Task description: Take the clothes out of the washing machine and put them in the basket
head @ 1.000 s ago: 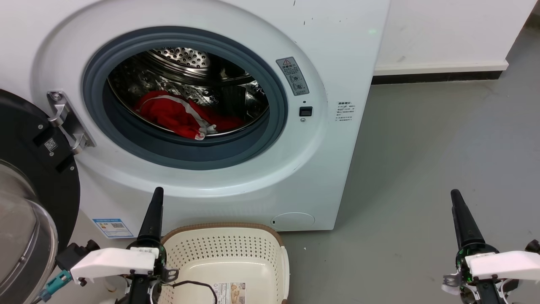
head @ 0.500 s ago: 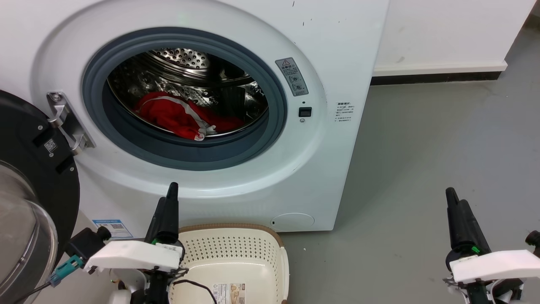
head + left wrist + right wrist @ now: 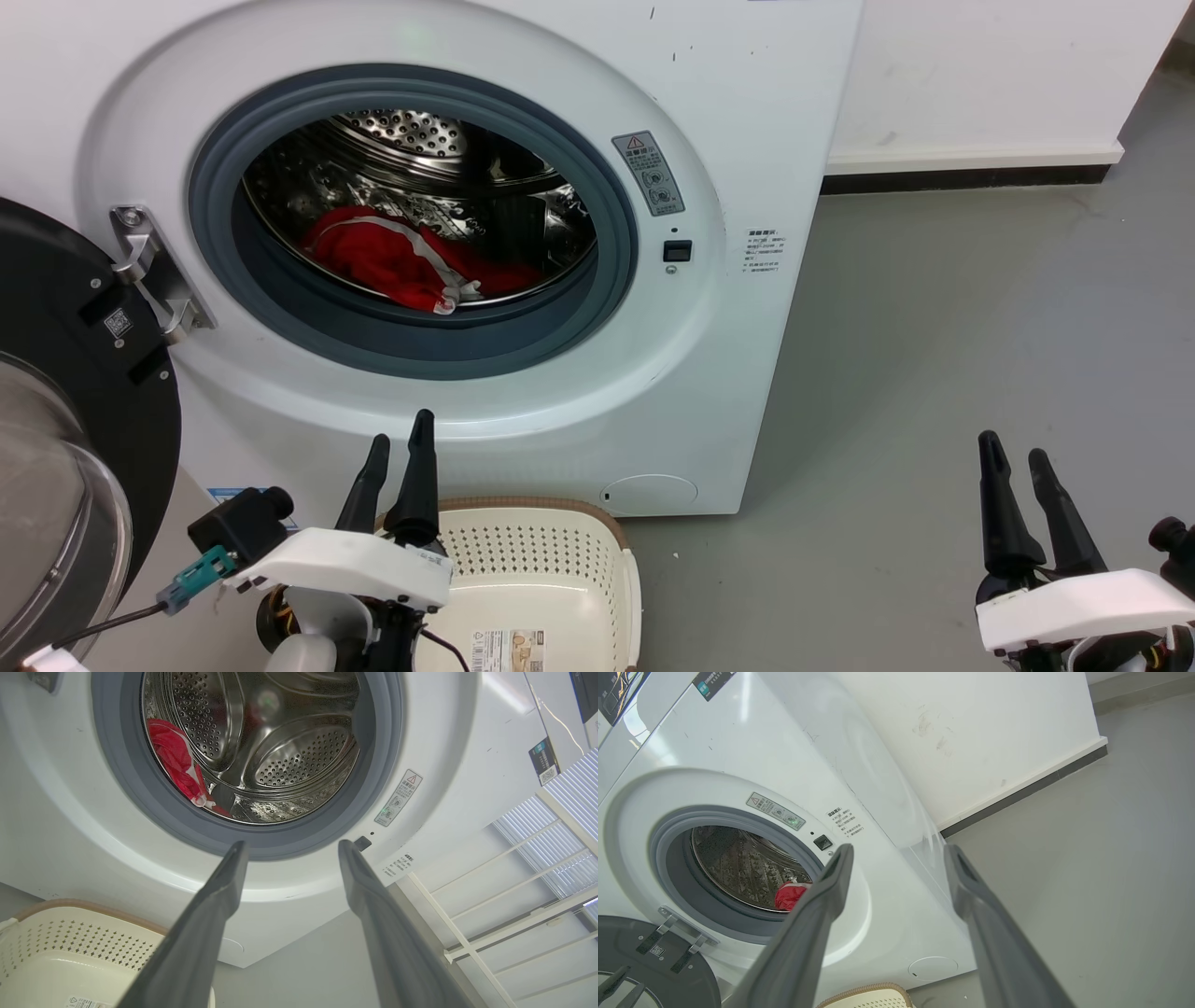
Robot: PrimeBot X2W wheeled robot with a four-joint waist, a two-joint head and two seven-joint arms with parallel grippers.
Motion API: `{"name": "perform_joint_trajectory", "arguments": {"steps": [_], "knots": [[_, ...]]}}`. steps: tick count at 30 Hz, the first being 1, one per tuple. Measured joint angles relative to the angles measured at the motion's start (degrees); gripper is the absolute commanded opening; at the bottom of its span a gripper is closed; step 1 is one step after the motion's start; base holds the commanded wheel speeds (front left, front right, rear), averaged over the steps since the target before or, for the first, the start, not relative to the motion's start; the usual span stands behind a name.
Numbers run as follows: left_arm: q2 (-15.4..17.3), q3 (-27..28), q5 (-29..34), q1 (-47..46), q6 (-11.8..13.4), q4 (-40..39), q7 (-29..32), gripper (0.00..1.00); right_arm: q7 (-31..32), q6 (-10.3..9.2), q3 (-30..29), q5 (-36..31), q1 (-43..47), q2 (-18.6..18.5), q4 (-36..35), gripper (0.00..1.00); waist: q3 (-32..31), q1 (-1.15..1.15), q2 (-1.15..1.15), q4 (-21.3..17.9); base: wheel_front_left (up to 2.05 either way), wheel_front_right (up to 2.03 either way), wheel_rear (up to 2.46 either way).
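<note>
Washing machine [image 3: 766,121]: white casing, smooth and glossy.
Drum [image 3: 299,760]: perforated metal, mirror-bright.
Porthole seal [image 3: 420,345]: grey, matt, rubbery look.
Clothes [image 3: 373,257]: soft red cloth, white trim.
Basket [image 3: 532,553]: cream plastic, matt, perforated walls, brown rim.
Door [image 3: 56,308]: black matt frame, clear glass bowl.
Floor [image 3: 934,373]: grey, smooth, dull sheen.

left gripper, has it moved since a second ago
Yes. Judged against the washing machine, the left gripper has shifted right, toward the basket, and its fingers now show apart.
</note>
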Motion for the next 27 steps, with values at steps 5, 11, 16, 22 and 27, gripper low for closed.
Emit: {"name": "perform_joint_trajectory", "arguments": {"steps": [5,11,16,22,27], "knots": [[0.01,-0.87,4.71,-0.74,0.74,0.49,-0.90,1.00,-0.84,0.00,0.18,-4.31,0.12,-0.01,-0.03,1.00,-0.14,0.00,0.00,0.07,0.00,0.00,0.00],[0.01,-2.02,9.39,-0.88,1.24,1.01,-1.82,1.00,-1.57,0.00,0.21,-9.15,0.47,-0.01,-0.02,1.00,-0.29,0.00,0.00,0.12,0.00,0.00,0.00],[0.02,-2.88,13.63,-1.12,1.74,1.57,-2.47,1.00,-1.92,0.00,0.47,-13.13,1.15,-0.01,-0.15,1.00,-0.40,0.00,0.00,0.18,0.00,0.00,0.00],[0.02,-3.98,18.06,-1.63,2.29,2.18,-3.43,1.00,-2.40,0.00,0.96,-17.20,1.32,-0.01,-0.47,1.00,-0.43,0.00,0.00,0.23,0.00,0.00,0.00],[0.02,-4.23,21.65,-1.92,3.35,2.56,-4.11,1.00,-2.66,0.01,1.14,-20.38,1.38,-0.01,-0.67,1.00,-0.42,0.00,0.00,0.17,0.00,0.00,0.00]]}}
